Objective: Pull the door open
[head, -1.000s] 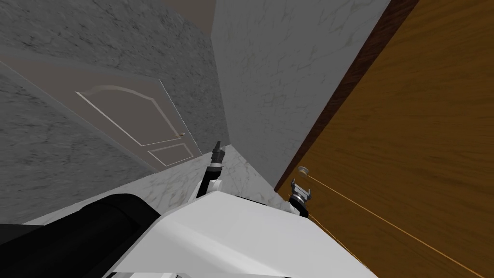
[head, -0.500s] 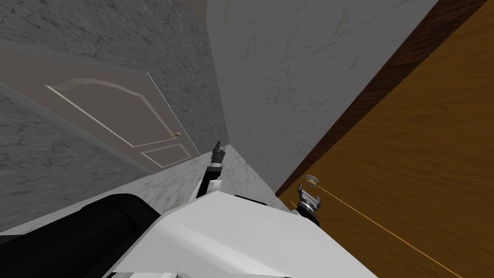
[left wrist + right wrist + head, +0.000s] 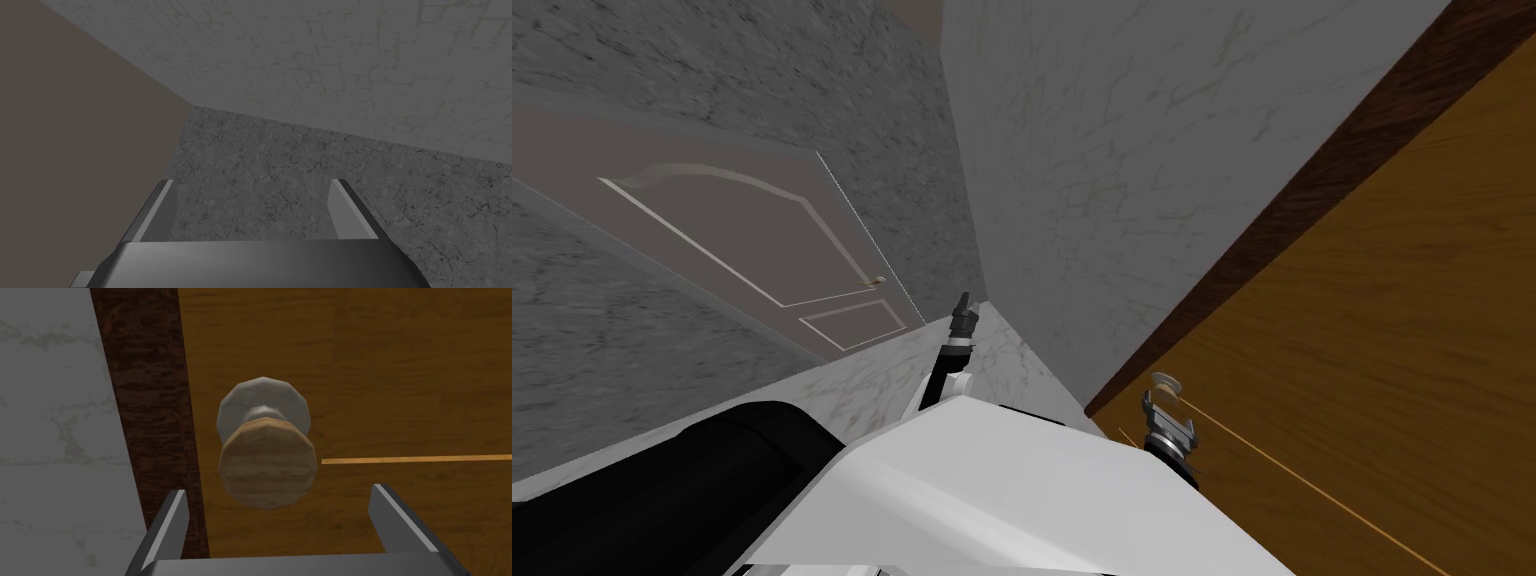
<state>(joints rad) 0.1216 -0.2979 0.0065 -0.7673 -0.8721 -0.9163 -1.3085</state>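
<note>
A brown wooden door (image 3: 1382,330) fills the right of the head view, set in a dark brown frame (image 3: 1272,215). Its round knob (image 3: 1166,381) has a wood-toned face (image 3: 267,463) on a pale round plate (image 3: 263,400). My right gripper (image 3: 1166,412) is open just short of the knob, which lies ahead of and between the two fingers (image 3: 170,523) without touching them. My left gripper (image 3: 964,302) is held forward near the corner of the walls, and its fingers (image 3: 155,212) stand open on nothing.
A pale marbled wall (image 3: 1102,170) meets the door frame on the knob's side. A second, grey panelled door (image 3: 752,240) with a small knob (image 3: 880,281) is set in the dark grey wall (image 3: 662,60) to the left. The floor (image 3: 882,375) is light marble.
I have shifted so the wooden door has slid right and lower in the head view. My right gripper has stayed open, just short of the knob.
</note>
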